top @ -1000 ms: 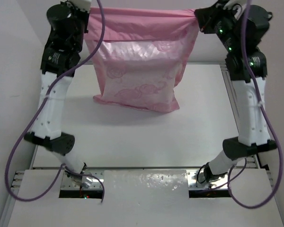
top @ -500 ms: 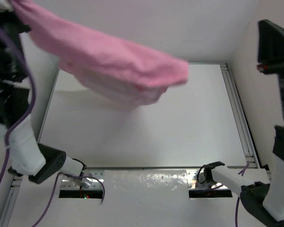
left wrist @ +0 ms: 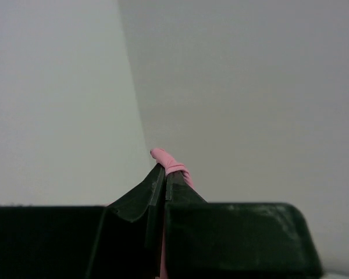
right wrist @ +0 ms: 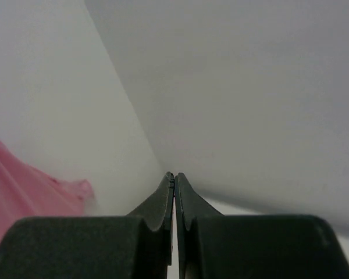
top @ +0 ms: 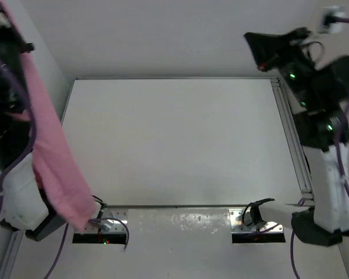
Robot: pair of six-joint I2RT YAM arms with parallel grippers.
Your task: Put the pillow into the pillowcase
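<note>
The main risk is the grip: the left gripper (left wrist: 164,174) is clenched on only a small twisted knot of the pillowcase (top: 49,163), and the pink fabric looks thin and glossy, so the knot may creep out between the dark, smooth fingers under its own hanging weight. The right gripper (right wrist: 174,177) is pressed fully closed on nothing, its tapered tips meeting in a fine seam (a blurred edge of pink shows low at the left of its own view, well apart from it), so no second hold backs up the first. From above, the pillowcase hangs as a long limp band down the far left, draped against the left arm (top: 14,192), its lower end just beside the left arm's base (top: 102,224); it could catch on the hardware there if the arm swings. The pillow cannot be made out on its own; it may sit inside the pink sack, though the band looks too folded to be sure. If it is inside, a tilted open end could let it slide out. The table (top: 180,145) is flat, matte white with metal rails.
</note>
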